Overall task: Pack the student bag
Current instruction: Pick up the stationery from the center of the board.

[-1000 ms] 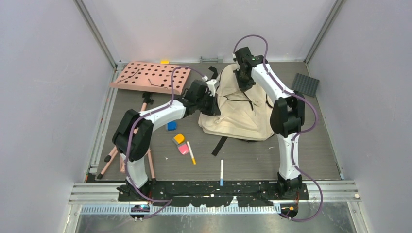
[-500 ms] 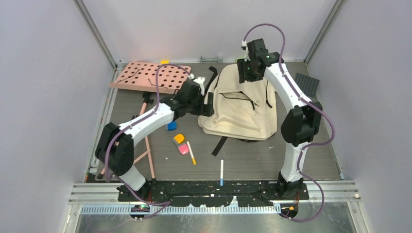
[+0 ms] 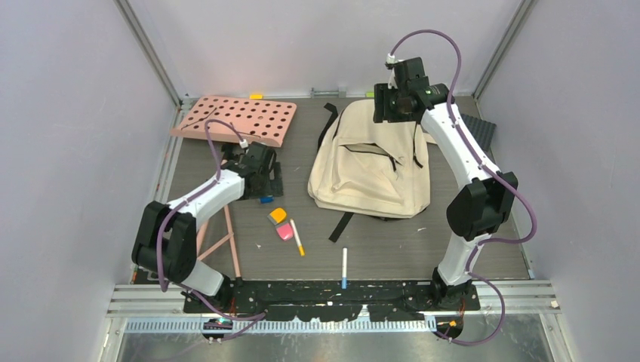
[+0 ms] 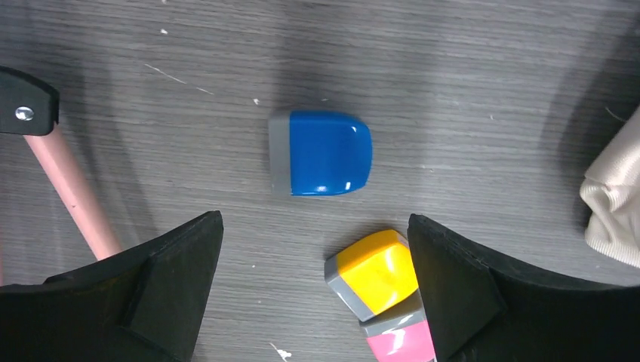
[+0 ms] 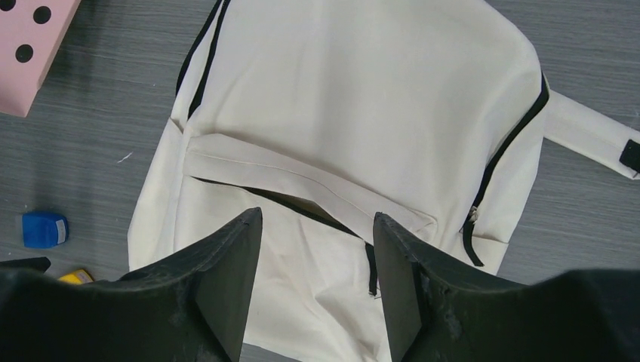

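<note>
The student bag (image 3: 373, 170), a cream backpack with black straps, lies flat on the table with its front pocket zip partly undone. My right gripper (image 3: 392, 105) hovers above the bag's far top end. In the right wrist view its fingers (image 5: 317, 219) stand open over the bag (image 5: 355, 113), holding nothing. My left gripper (image 3: 264, 181) is to the left of the bag. It stands open (image 4: 313, 226) above a blue eraser (image 4: 321, 153), with a yellow eraser (image 4: 375, 273) and a pink eraser (image 4: 396, 339) by its right finger. A corner of the bag (image 4: 615, 219) shows at the right edge.
A pink perforated board (image 3: 241, 119) lies at the back left. A pink stand (image 3: 226, 234) sprawls beside the left arm. A yellow-capped marker (image 3: 297, 237) and a blue-tipped pen (image 3: 344, 268) lie near the front. A dark grey mat (image 3: 475, 132) sits at the back right.
Both grippers have opened and let go of the bag, which has settled flat. The left arm pulled back left over the erasers. The right arm rose toward the back.
</note>
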Tool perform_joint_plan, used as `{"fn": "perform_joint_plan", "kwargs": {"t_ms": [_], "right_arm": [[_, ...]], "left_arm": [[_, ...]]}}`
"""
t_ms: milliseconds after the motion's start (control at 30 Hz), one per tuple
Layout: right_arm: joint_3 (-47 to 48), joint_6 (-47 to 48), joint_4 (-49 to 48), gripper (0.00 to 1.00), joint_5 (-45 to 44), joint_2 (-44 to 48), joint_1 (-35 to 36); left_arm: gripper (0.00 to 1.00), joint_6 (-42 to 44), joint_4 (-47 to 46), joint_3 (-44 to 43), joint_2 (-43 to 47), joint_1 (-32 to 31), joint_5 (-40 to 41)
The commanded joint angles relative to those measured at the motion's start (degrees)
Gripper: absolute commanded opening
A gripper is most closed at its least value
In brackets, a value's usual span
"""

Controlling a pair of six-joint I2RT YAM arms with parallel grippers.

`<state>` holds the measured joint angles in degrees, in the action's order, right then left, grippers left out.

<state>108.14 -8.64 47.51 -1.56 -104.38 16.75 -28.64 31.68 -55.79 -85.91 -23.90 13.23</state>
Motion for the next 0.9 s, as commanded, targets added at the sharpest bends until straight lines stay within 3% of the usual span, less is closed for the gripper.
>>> {"fn": "perform_joint_plan", "kwargs": {"t_ms": [0, 333, 600, 767, 867], "right_arm": [[-0.24, -1.37, -1.97, 0.62, 0.68, 2.58, 0.20], [-1.23, -2.25, -2.11, 0.61, 3.26, 2.86, 0.21], [-1.69, -2.78, -2.19, 0.59, 4.13, 2.73, 0.23], [-1.67, -2.72, -1.94, 0.59, 4.53, 2.43, 0.22], [-1.62, -2.73, -1.73, 0.59, 5.16, 2.29, 0.21]], "left_arm": [[0.96, -2.02, 0.32, 0.08, -0.70, 2.07, 1.71], [0.96, -0.85, -4.98, -1.16, -6.77, 2.46, -2.33], [0.71, 0.00, -3.53, -2.28, -9.99, 2.46, 1.30], [0.55, 0.88, -4.60, -2.98, -11.86, 2.47, -0.96], [0.53, 1.10, -4.56, -3.10, -13.06, 2.46, -0.88]]}}
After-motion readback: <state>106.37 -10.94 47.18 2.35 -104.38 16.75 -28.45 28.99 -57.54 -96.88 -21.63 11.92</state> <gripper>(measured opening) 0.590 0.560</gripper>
